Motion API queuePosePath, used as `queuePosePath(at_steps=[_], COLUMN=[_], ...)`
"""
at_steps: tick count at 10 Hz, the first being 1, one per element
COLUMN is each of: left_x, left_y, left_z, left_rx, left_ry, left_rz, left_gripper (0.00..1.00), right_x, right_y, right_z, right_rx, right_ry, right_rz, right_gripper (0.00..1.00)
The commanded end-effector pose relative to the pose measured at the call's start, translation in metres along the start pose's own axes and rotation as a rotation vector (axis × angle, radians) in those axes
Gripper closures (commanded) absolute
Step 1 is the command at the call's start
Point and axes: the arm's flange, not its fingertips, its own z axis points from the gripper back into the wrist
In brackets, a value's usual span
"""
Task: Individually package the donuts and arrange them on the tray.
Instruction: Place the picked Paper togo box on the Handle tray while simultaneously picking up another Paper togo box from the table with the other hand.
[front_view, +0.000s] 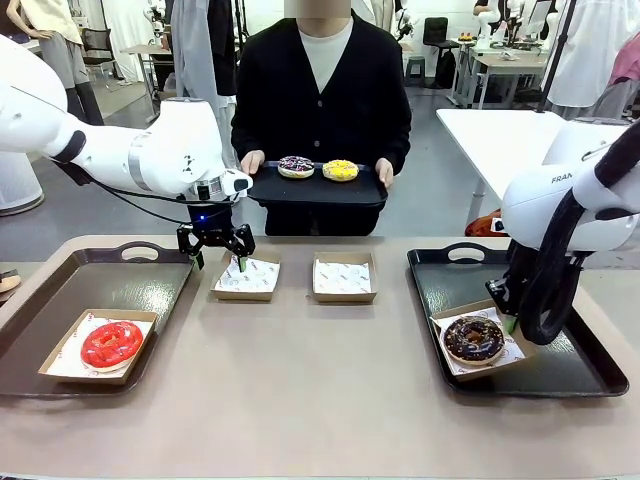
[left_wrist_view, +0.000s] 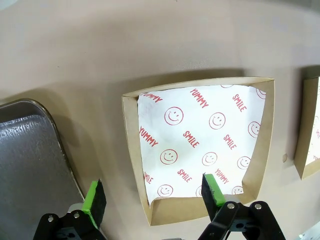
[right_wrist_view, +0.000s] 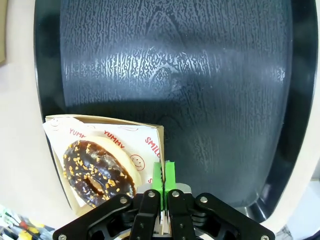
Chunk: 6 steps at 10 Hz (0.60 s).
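The red donut (front_view: 111, 344) lies in a paper-lined box on the left tray (front_view: 60, 290). In a box (right_wrist_view: 150, 131) on the right tray (front_view: 585, 375) sits the chocolate donut (front_view: 473, 339) (right_wrist_view: 97, 172); my right gripper (front_view: 511, 322) (right_wrist_view: 163, 175) is shut on that box's wall at its corner. My left gripper (front_view: 220, 260) (left_wrist_view: 152, 195) hangs open just above an empty lined box (front_view: 247, 277) (left_wrist_view: 200, 145), its left wall between the fingers. Across the table the person holds a black tray (front_view: 318, 190) carrying the purple sprinkled donut (front_view: 296, 166) and the yellow donut (front_view: 341, 170).
A second empty lined box (front_view: 343, 278) (left_wrist_view: 310, 140) stands beside the first at the table's middle back. The left tray's metal rim (left_wrist_view: 50, 145) lies close to my left fingers. The front of the table is bare.
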Motion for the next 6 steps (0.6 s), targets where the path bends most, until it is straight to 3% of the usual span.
queuePosePath(at_steps=[1, 6], left_x=[0.0053, 0.0119], left_y=[-0.0011, 0.0042], left_z=[0.0001, -0.0049], left_rx=[0.0, -0.023], left_ry=[0.02, 0.034], left_rz=[0.02, 0.042], left_gripper=[0.0, 0.0], right_x=[0.0033, 0.0035], right_y=[-0.0019, -0.0026], right_z=[-0.007, -0.0084], right_rx=[0.001, 0.007], right_ry=[0.0, 0.012], right_rz=[-0.008, -0.012], right_gripper=[0.98, 0.98])
